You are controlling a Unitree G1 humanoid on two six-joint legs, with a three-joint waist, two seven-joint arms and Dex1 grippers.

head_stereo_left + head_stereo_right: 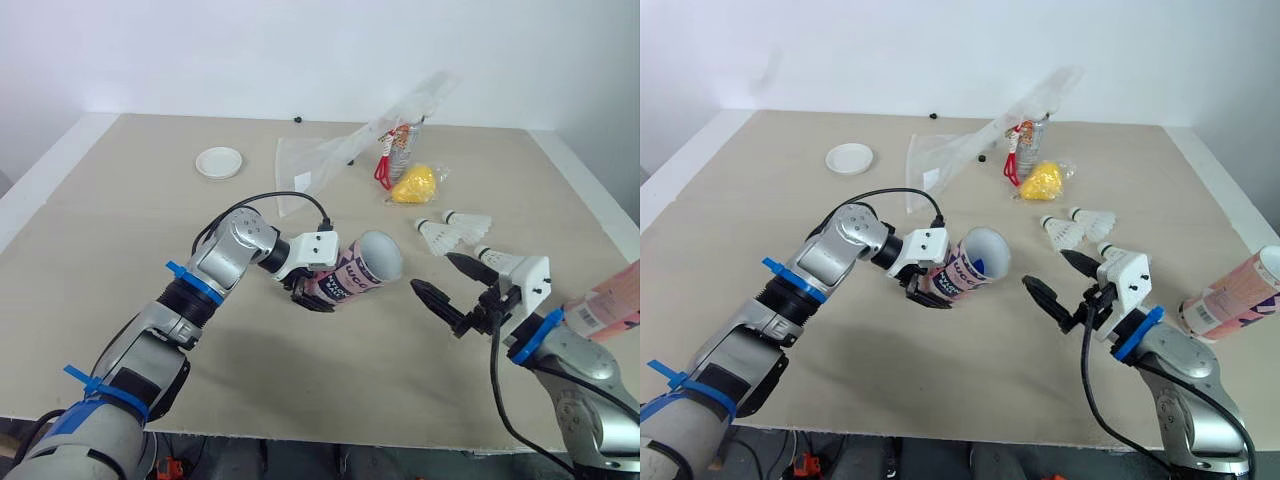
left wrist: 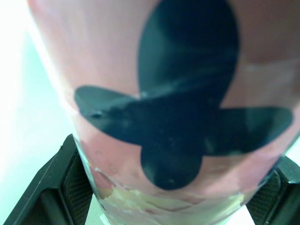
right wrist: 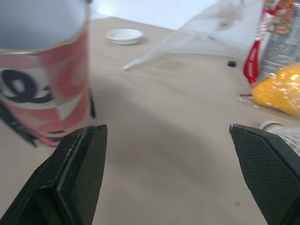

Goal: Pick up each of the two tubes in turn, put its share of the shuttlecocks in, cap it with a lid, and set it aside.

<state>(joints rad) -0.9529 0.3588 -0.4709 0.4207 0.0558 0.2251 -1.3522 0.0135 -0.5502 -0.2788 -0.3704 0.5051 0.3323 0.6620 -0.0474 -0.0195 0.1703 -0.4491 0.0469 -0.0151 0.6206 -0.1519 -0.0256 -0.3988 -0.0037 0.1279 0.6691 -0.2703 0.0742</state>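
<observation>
My left gripper [image 1: 312, 290] has its jaws clamped round the lower part of the pink tube [image 1: 362, 266] near the centre of the table [image 1: 120, 230]. The tube is tilted, with its open mouth tipped towards 3 o'clock. My right gripper [image 1: 438, 276] hovers near that mouth, jaws spread wide and empty. Loose shuttlecocks [image 1: 440, 236] lie at 2 o'clock, just beyond the right gripper. The second tube [image 1: 1230, 293] stands upright at 4 o'clock, near the table's edge. A white lid [image 1: 219, 162] sits at 11 o'clock.
</observation>
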